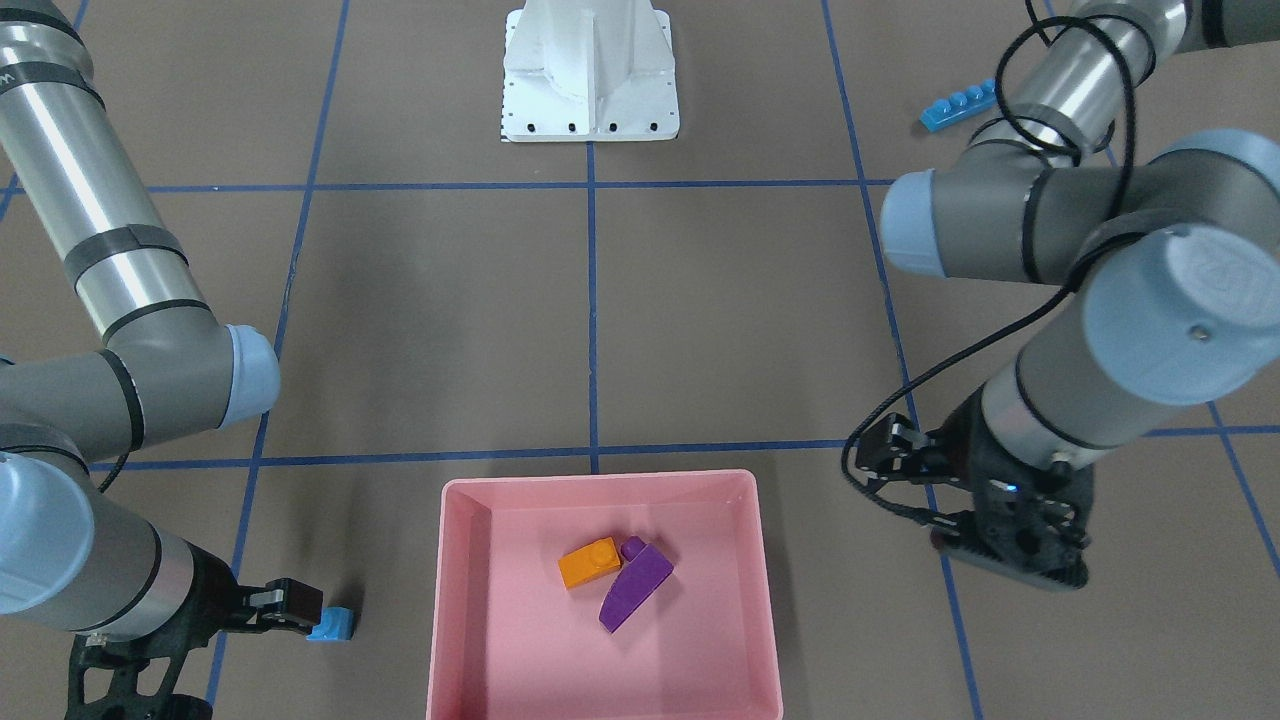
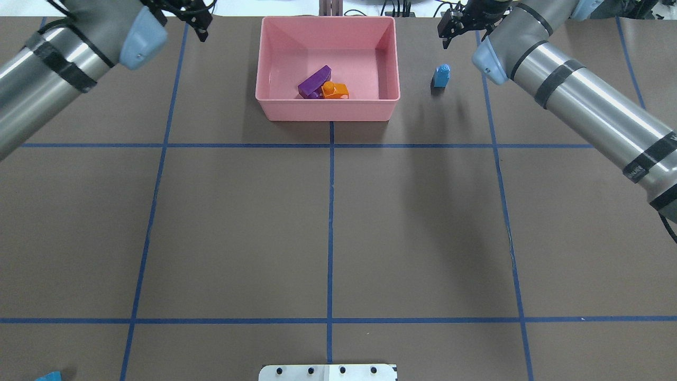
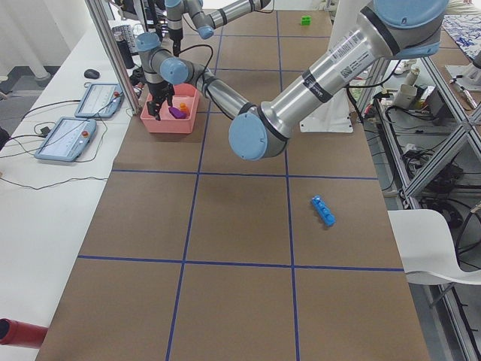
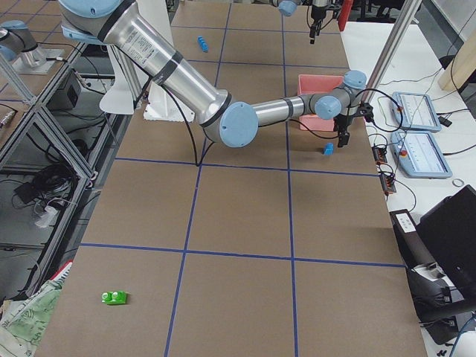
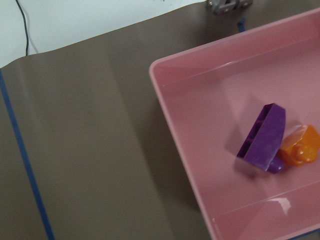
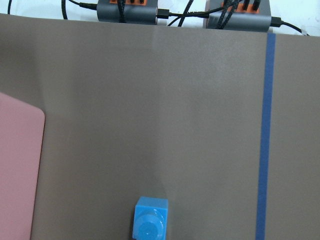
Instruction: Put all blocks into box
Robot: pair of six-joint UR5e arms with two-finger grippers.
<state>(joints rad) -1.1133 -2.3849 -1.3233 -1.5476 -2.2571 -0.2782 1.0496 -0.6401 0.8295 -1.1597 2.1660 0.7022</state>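
Near the shallow pink plastic box [image 1: 600, 481] stands a small glossy blue brick [image 1: 333, 625], right gripper [image 1: 298, 606] close by, seemingly aligned for grasping. Both it and the left gripper are wide open.

A brown tabletop [image 2: 238, 222] is marked into squares by blue tape lines [image 2: 330, 238]. Along its far edge runs a white side bench [image 3: 45, 203] carrying two touchscreen pendants [image 3: 66, 139], one just beside the other, a dark mouse [image 3: 91, 74] and loose black cables. A red cylinder [image 3: 21, 333] lies at the bench's near end. Two grey hubs [image 6: 130, 10] with orange plugs sit just past that far edge. A white chair [image 3: 432, 244] stands off the opposite long edge.
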